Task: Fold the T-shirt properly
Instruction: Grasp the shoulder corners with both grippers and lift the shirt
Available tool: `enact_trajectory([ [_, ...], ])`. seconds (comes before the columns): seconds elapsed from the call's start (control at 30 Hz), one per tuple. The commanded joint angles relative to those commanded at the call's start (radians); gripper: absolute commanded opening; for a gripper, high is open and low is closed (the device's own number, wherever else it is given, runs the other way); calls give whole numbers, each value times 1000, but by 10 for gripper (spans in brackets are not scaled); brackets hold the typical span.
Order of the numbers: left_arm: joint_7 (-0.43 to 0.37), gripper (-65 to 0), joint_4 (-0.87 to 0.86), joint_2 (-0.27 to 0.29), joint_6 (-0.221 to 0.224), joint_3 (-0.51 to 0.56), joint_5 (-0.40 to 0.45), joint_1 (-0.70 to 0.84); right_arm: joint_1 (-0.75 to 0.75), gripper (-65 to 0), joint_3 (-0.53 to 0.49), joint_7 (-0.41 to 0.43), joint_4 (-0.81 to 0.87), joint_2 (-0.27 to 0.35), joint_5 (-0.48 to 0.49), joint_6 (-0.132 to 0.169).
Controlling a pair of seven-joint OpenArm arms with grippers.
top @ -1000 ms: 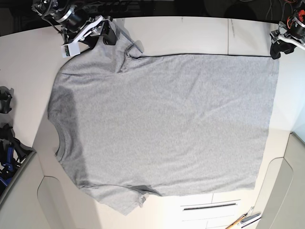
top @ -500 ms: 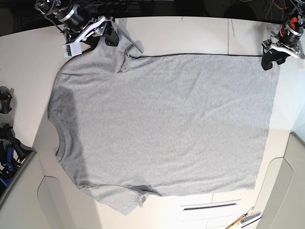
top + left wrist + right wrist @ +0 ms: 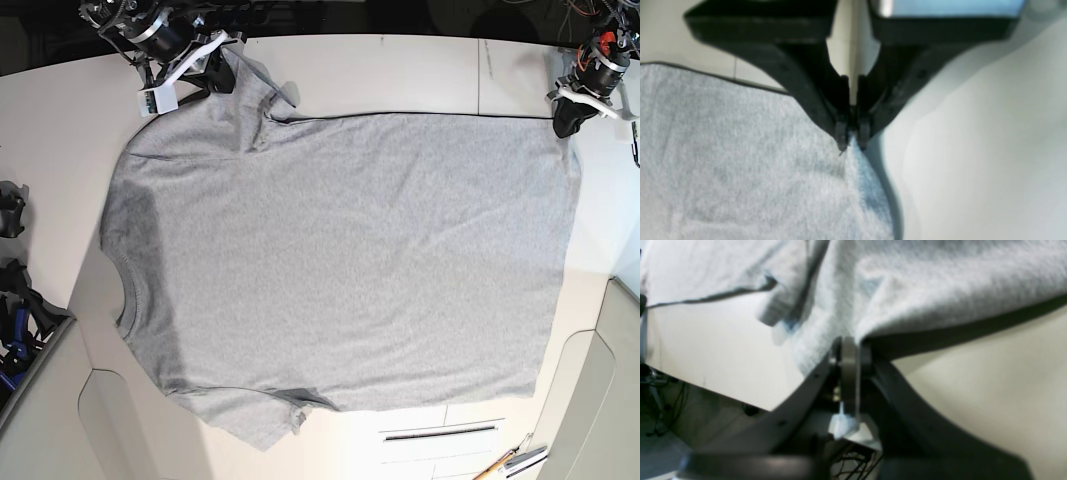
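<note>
Left claw (image 3: 850, 141) pinches shirt (image 3: 340, 260) hem corner, far right; right claw (image 3: 848, 356) grips far sleeve. Soft, limp fabric: hold corners, it'll sag.

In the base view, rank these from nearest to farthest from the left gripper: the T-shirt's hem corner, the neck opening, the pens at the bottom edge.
1. Hem corner, top right, at the left gripper.
2. Pens, bottom right, off the T-shirt.
3. Neck opening, far left.
</note>
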Motion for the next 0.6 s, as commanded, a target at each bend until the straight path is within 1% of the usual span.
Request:
enact_trajectory([
  [0.07,-1,-650,0,-5,0,0,-4,0,0,-650,2,0,2,0,0,0],
  [0.13,-25,-650,1,-10,0,-8,-6,0,-1,-650,8,0,9,-1,0,3],
  [0.2,-31,-650,8,-10,0,-29,-6,0,-1,-650,25,-6,26,-8,2,31],
  [0.27,-29,-650,22,-10,0,-46,-6,0,0,-650,50,-8,57,-13,32,44],
  [0.33,-29,-650,42,-10,0,-50,-6,0,0,-650,74,-8,89,-13,61,44],
  [0.47,-23,-650,90,-10,0,-50,-17,-1,2,-650,97,-8,137,-13,61,44],
  [0.53,-23,-650,103,-10,0,-50,-34,-10,20,-650,98,-8,139,-13,60,44],
  [0.6,-23,-650,103,-10,0,-50,-29,-35,47,-650,101,-8,139,-13,60,43],
])
